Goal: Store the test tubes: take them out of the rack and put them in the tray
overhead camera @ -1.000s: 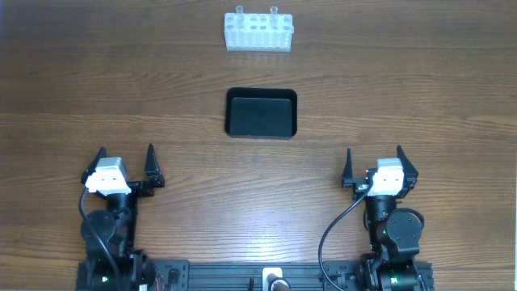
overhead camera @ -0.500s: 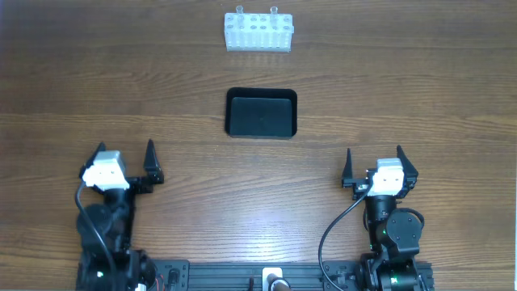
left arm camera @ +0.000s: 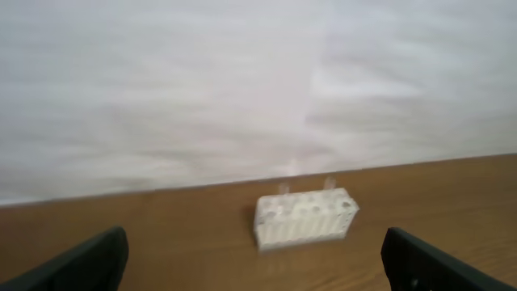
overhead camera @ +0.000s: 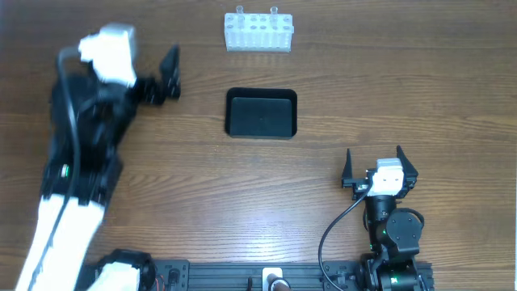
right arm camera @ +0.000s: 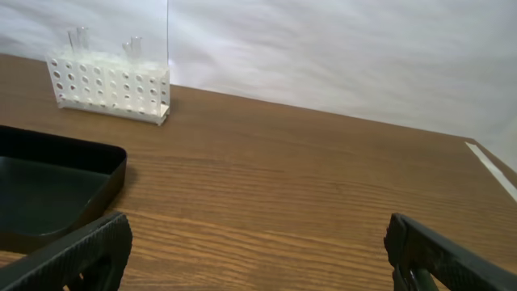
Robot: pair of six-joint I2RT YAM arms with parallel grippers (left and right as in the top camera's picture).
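Facing the rack (overhead camera: 258, 32) with jaws spread wide, the left gripper (overhead camera: 161, 81) hung raised off the tray's (overhead camera: 229, 113) left, likely lining up a first pick: 2 test tubes (overhead camera: 239, 11) stood along the rack's far side, and the right gripper (overhead camera: 374, 158) sat well back, jaws also spread

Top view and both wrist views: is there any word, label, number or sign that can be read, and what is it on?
No text can be read in any view.
The test tube rack: plain white walls with holes, no label.
The black tray: unmarked.
The wooden table: no print or sign on it.
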